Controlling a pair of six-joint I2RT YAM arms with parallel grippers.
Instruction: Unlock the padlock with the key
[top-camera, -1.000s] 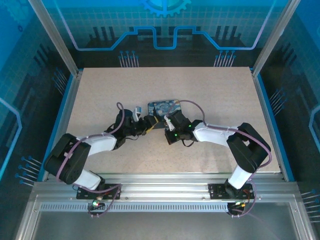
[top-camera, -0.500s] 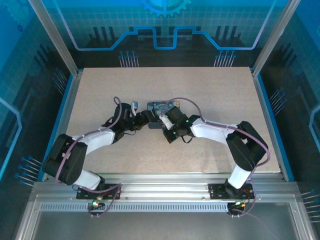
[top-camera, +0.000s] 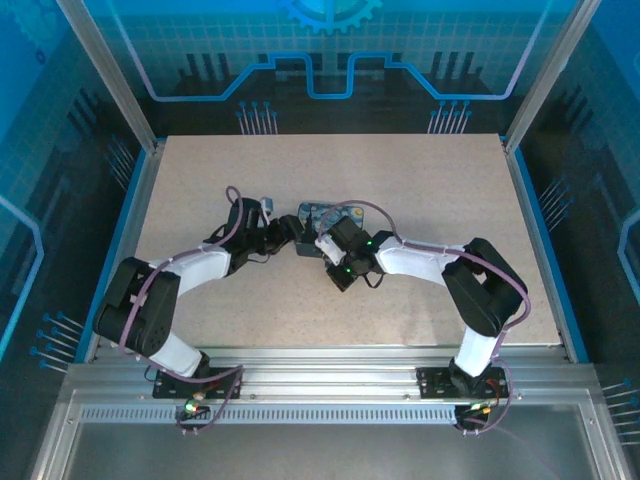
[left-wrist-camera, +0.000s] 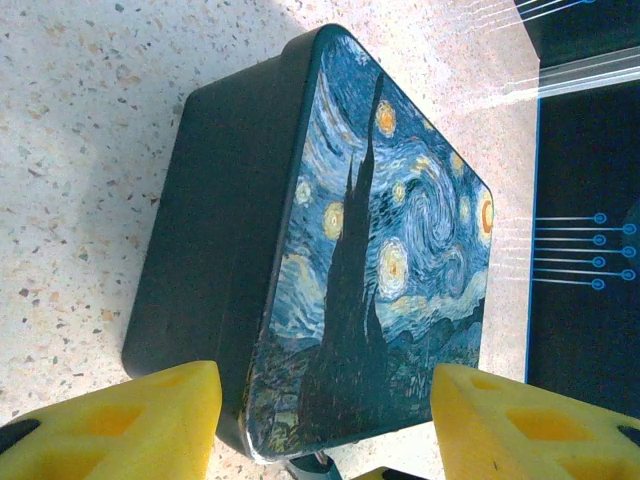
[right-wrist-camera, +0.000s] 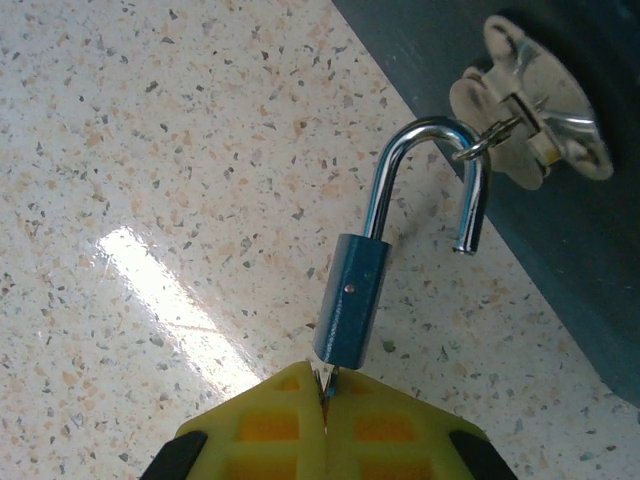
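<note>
The padlock (right-wrist-camera: 350, 300) has a blue-grey body and a shiny shackle that stands sprung open, its free end bare. The shackle hooks through a small ring on the silvery hasp (right-wrist-camera: 530, 120) of the painted tin box (left-wrist-camera: 390, 240). My right gripper (right-wrist-camera: 325, 385) is shut on the key (right-wrist-camera: 326, 376), whose tip sits in the bottom of the padlock. My left gripper (left-wrist-camera: 328, 400) straddles the near end of the box, one yellow finger (left-wrist-camera: 130, 420) against its dark wall, the other over the lid side. From above, both grippers (top-camera: 292, 236) (top-camera: 322, 238) meet at the box (top-camera: 318, 213).
The box lies on a speckled tabletop (top-camera: 430, 180) with bare room behind and on both sides. Metal frame posts and blue side rails (top-camera: 528, 230) bound the table. Cables loop over both wrists.
The left wrist has shifted a little left and away from the bases. The box has not moved. Both grips stay as they were.
</note>
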